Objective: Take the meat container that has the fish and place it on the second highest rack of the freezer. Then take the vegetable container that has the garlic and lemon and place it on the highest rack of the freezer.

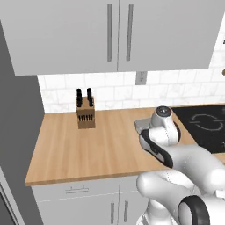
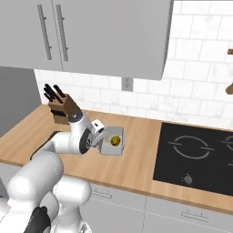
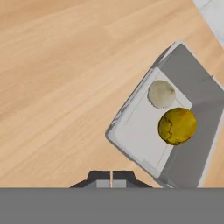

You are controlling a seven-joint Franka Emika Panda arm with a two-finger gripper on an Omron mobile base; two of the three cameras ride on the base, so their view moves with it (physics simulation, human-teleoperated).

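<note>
Closest to your hand camera, the dark two-finger gripper [image 3: 112, 176] has its tips pressed together with nothing between them; you will see it poised over the bare wood just beside the near rim of the container. That light grey, square, shallow vegetable container [image 3: 140, 131] sits flat on the light wooden countertop [image 3: 52, 78]. Inside it you have a pale, rounded garlic bulb [image 3: 162, 93] and a dull yellow lemon [image 3: 177, 126], the two lying just beside each other, possibly touching, toward one corner of the container.

From the right base view, the container [image 2: 112, 146] rests in the middle of the countertop's depth, between the knife block and the hob, with the lemon [image 2: 115, 141] visible in it. Your gripper sits above the container's left side, though the wrist hides its tips from that camera.

Note the brown wooden knife block with black handles [image 1: 85, 112] standing near the back edge of the countertop, well apart from the container. A black glass induction hob [image 2: 195, 157] is set flush into the countertop's right end. Grey upper cabinets with long bar handles [image 1: 118, 35] hang above, over a white tiled backsplash carrying a wall outlet [image 2: 127, 83].
</note>
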